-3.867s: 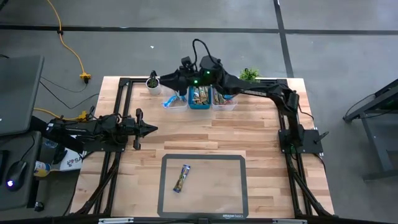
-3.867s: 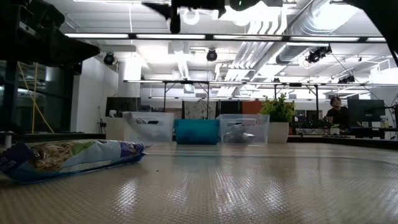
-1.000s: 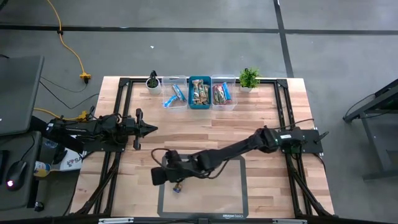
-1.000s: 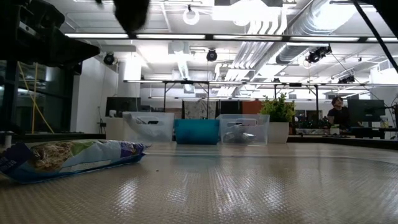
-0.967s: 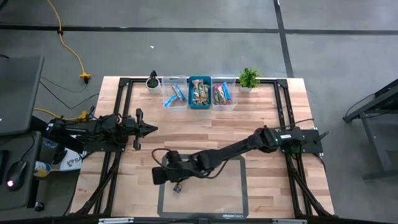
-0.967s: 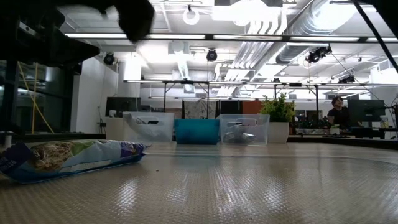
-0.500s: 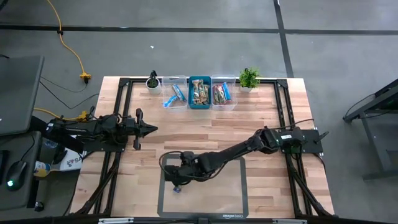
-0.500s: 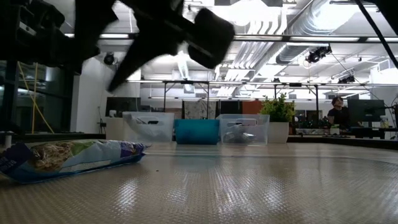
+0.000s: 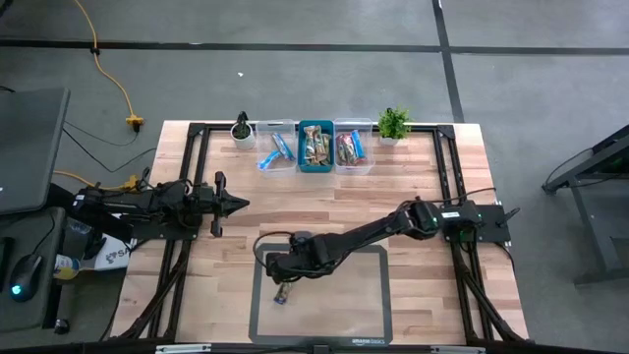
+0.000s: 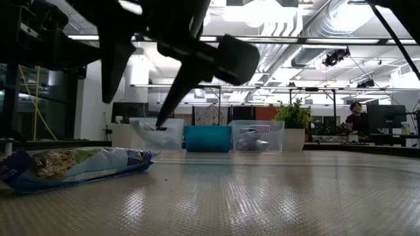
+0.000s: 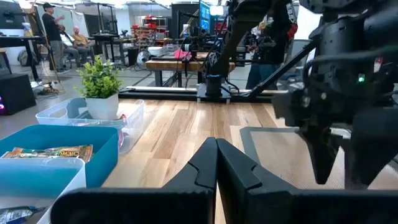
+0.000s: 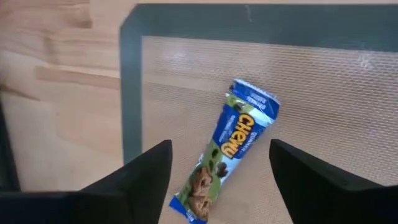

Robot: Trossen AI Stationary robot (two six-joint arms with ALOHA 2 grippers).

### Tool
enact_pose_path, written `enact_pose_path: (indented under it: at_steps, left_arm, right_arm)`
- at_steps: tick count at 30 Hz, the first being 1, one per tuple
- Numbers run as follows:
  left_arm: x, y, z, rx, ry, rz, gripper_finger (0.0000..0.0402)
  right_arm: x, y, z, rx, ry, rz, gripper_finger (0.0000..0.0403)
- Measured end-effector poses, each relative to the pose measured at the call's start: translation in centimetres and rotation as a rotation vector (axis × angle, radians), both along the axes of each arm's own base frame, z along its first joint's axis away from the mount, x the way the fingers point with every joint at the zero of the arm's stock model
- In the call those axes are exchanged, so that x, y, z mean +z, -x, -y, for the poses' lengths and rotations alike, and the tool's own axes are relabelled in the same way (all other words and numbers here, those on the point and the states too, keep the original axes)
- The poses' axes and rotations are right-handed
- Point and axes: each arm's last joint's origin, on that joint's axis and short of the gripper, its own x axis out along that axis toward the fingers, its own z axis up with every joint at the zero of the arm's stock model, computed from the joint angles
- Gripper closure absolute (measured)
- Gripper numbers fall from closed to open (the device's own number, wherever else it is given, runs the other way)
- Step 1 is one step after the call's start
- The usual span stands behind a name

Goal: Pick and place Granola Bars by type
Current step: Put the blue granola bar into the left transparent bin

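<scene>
overhead, table-level, two wrist views (close)

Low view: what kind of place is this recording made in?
Probably a robotics lab or open workshop: exposed ducts on the ceiling, workbenches with a seated person at monitors, and a wooden table fitted with two arms.

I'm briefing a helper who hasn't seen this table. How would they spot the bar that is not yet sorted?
Find the grey-bordered mat at the table's near edge. On it lies one granola bar, alone, directly under the right tool, whose fingers are spread. Unlike the bars in the bins at the far edge, it lies loose on the mat.
</scene>
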Motion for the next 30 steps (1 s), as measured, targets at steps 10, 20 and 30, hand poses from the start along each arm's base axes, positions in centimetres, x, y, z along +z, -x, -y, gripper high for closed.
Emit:
enact_pose_path:
  at_steps: [10, 20, 30]
  left_arm:
    - [0.0, 0.0, 0.0, 0.000, 0.000, 0.000, 0.0401]
    - [0.0, 0.0, 0.0, 0.000, 0.000, 0.000, 0.0401]
    - [0.0, 0.0, 0.0, 0.000, 0.000, -0.001, 0.0401]
  right_arm:
    - [-3.4, -1.0, 0.0, -0.051, -0.071, -0.044, 0.0134]
    - [-4.7, -1.7, 0.4, -0.062, -0.081, -0.031, 0.0134]
    - [-5.3, -1.8, 0.9, -0.050, -0.068, -0.043, 0.0155]
